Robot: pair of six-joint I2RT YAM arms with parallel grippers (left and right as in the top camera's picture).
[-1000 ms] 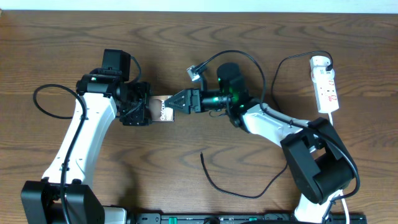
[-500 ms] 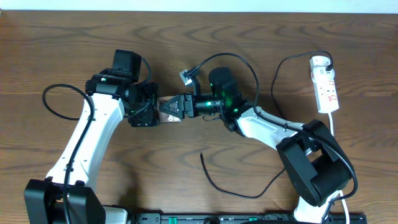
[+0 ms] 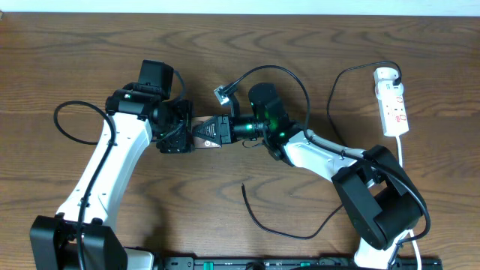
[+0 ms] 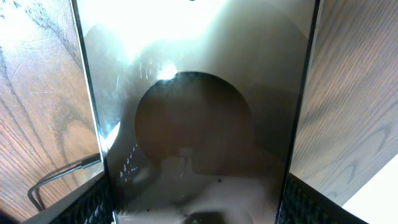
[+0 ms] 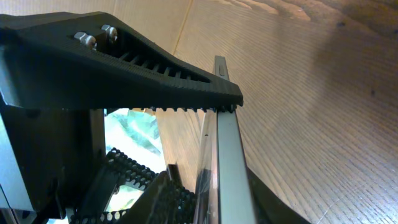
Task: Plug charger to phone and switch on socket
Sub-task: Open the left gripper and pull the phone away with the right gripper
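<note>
Here, phone [image 4: 199, 124]: glossy dark glass slab, thin metal edge, held in the air above wood grain table, clamped across width by left gripper [image 4: 199, 205]. Right gripper [image 5: 202, 152], toothed black fingers [image 5: 155, 68], is closing around phone edge. Thin black charger [image 3: 277, 225] curls nearby.

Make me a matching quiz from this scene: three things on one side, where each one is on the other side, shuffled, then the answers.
Things:
1. phone
2. socket
3. charger tip

Places:
A. lying loose on the table, front middle
B. at the table's far right corner
C. between the fingers of the left gripper

Pairs: 1-C, 2-B, 3-A
</note>
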